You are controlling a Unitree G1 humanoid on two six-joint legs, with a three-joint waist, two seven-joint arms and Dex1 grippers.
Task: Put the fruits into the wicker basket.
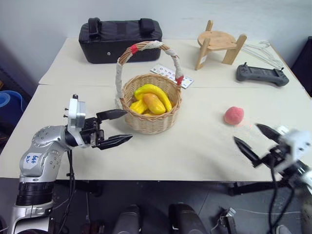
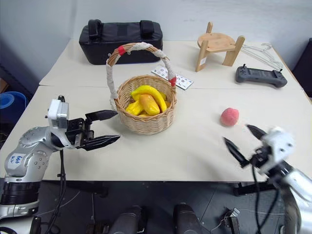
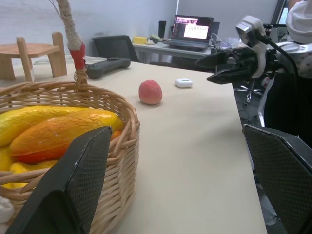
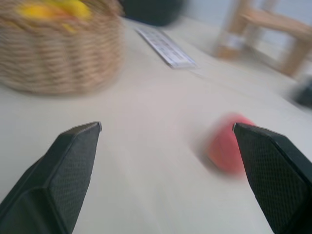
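Note:
The wicker basket (image 1: 150, 122) stands mid-table, its tall white-wrapped handle (image 1: 118, 73) marked with red tape. Inside lie a yellow banana (image 1: 156, 92), a red-orange mango (image 1: 154, 103) and smaller yellow fruits (image 1: 138, 106). A pinkish-red peach (image 1: 234, 115) rests on the table to the basket's right, also in the left wrist view (image 3: 150, 92). My left gripper (image 1: 117, 127) hovers open just left of the basket, empty. My right gripper (image 1: 257, 140) is open and empty near the front right edge, in front of the peach (image 4: 229, 148).
At the back stand a black bag (image 1: 120, 39), a wooden stand (image 1: 219, 44), a dark controller (image 1: 261, 74) and wire hangers (image 1: 263, 51). A printed card (image 1: 170, 75) lies behind the basket. A small white case (image 3: 184, 83) sits on the table.

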